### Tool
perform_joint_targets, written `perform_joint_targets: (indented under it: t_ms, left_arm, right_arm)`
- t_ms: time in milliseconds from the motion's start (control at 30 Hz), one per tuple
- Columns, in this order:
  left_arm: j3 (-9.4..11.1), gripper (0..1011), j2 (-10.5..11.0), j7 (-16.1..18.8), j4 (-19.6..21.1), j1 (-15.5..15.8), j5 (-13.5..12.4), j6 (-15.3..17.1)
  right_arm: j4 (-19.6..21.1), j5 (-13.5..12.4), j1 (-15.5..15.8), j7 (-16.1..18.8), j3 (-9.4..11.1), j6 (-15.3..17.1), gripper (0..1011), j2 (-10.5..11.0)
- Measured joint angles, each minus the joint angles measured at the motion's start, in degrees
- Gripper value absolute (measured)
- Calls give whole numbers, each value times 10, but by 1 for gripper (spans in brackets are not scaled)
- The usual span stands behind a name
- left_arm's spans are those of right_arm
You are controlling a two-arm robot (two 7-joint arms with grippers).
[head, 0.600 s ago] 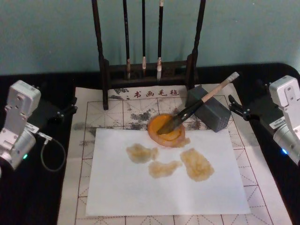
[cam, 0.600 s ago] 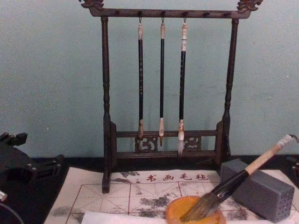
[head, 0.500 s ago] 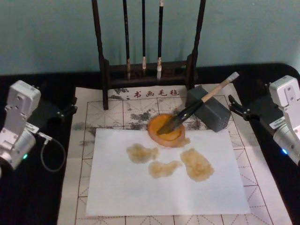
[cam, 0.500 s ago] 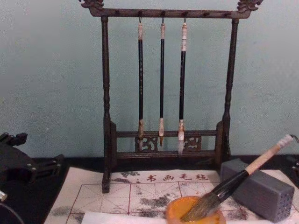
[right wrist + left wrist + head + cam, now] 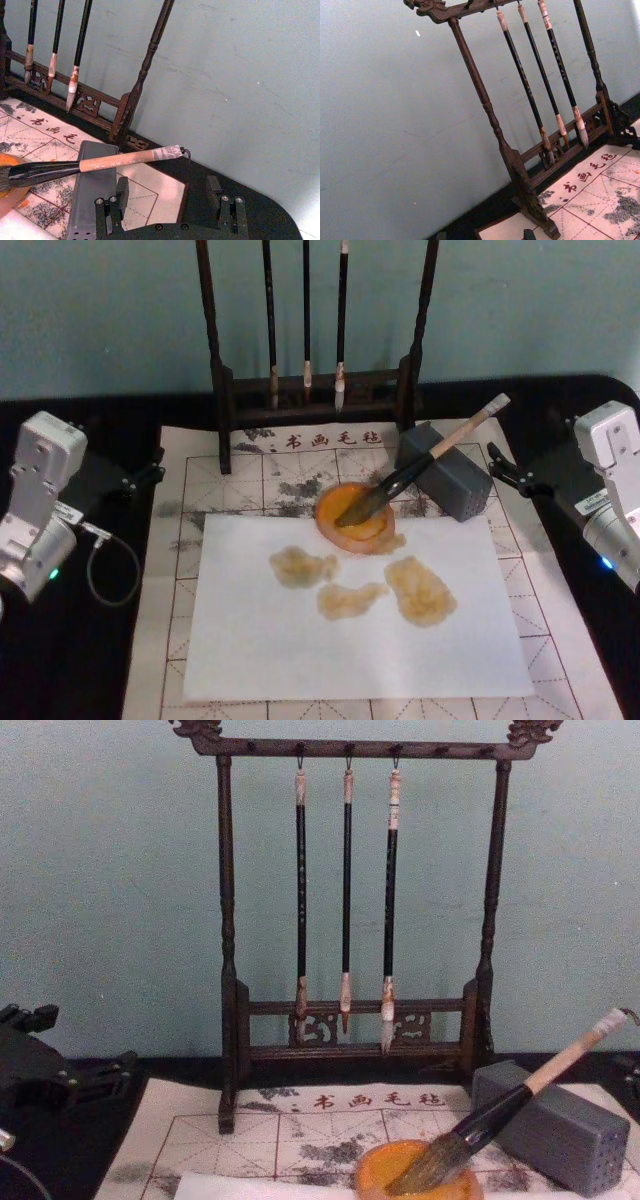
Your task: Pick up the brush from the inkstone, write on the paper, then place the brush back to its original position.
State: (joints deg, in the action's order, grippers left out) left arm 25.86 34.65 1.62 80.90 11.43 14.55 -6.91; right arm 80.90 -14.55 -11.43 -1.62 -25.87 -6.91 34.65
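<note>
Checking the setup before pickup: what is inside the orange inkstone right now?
The brush rests with its bristles inside the inkstone, handle leaning out across the grey block. The dish floor beneath the bristles is covered, so ink there cannot be seen.

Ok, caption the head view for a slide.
Brush resting in the inkstone, handle on grey block, by stained paper; left end effector and right end effector parked alongside.
</note>
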Motion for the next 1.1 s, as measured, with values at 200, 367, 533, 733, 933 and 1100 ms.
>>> perform_joint_targets:
  t_ms: [200, 367, 533, 733, 933, 1100]
  left_arm:
    - [0, 1001, 0, 0, 0, 0, 0, 0]
    - [0, 1001, 0, 0, 0, 0, 0, 0]
    - [0, 1001, 0, 0, 0, 0, 0, 0]
    - [0, 1001, 0, 0, 0, 0, 0, 0]
    - [0, 1001, 0, 0, 0, 0, 0, 0]
    - [0, 1001, 0, 0, 0, 0, 0, 0]
  right_arm:
    - [0, 0, 0, 0, 0, 0, 1000, 0]
    - [0, 0, 0, 0, 0, 0, 1000, 0]
    - [0, 0, 0, 0, 0, 0, 1000, 0]
    - [0, 0, 0, 0, 0, 0, 1000, 0]
    - [0, 0, 0, 0, 0, 0, 1000, 0]
    - [0, 0, 0, 0, 0, 0, 1000, 0]
